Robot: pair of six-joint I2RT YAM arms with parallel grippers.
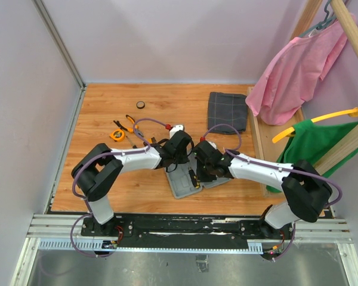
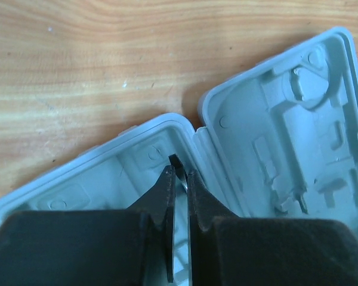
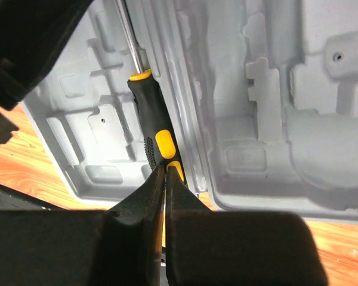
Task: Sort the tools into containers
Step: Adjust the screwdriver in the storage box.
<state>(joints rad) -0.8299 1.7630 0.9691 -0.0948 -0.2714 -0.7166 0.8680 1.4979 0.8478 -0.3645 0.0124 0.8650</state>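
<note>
Screwdriver [image 3: 150,116] in case [image 3: 346,119], clear from right wrist

the grey case [image 2: 286,131] lies open on the bench [image 2: 95,71]. the left tool [image 2: 180,174] hangs over it, jaws seemingly together.

You've got 1 grey case [image 1: 182,186], 1 screwdriver [image 3: 155,128] in it, 1 tape measure [image 1: 117,135], 1 pr pliers [image 1: 130,120], 1 sm dark ring [image 1: 141,105], 1 folded cloth [image 1: 227,111].

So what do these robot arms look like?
The left arm and right arm have white links, bulky black joints and looping purple cables. The left gripper and right gripper each end in two black tapering fingers.
</note>
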